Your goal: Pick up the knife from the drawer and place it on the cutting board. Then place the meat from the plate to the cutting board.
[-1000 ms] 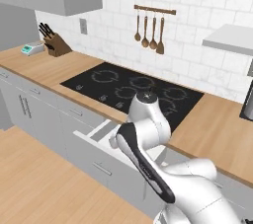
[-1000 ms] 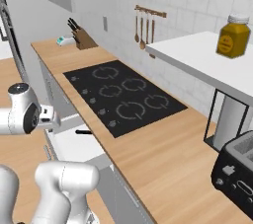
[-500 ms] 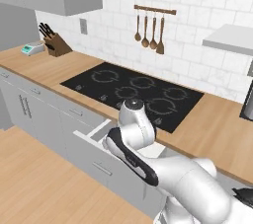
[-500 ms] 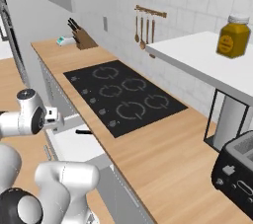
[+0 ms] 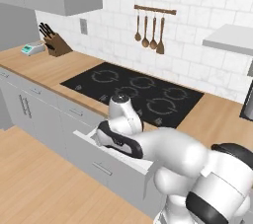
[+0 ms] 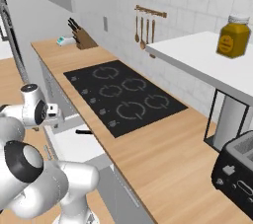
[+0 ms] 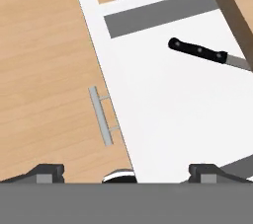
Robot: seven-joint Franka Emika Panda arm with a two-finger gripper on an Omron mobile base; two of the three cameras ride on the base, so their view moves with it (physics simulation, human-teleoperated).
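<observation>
Drawer (image 7: 173, 114) is pulled out below the hob (image 5: 133, 90); white lining exposed in hand view, slim bar handle (image 7: 101, 115) on its front. Knife (image 7: 207, 54) lies flat inside, black handle pointing toward the drawer's middle, blade running off under the table (image 6: 163, 164) edge, so only a bit of steel shows. In right base view its handle (image 6: 84, 131) pokes out just beside the hob-side edge of the drawer.

Change vs a sec ago: arm has swung left along the drawer. In left base view its wrist joint sat over the hob's front edge; now it's still over that edge, just a bit further left. Right base view agrees: arm head has shifted further along and sits beside the drawer opening. Drawer, knife, hob unchanged. Base views' framing same, so the arm moved, not the cameras.

Hand (image 7: 123, 172): two dark fingertips (image 7: 47, 172) stand wide apart at the view's bottom, nothing between them, so it's open wide and empty. It looks down over the drawer front, knife well off toward the far corner.

Meaning: prob still in approach for step 1. Hand needs to travel across the drawer toward the knife handle & line up across it before dropping. Cutting board, meat, plate: later.
</observation>
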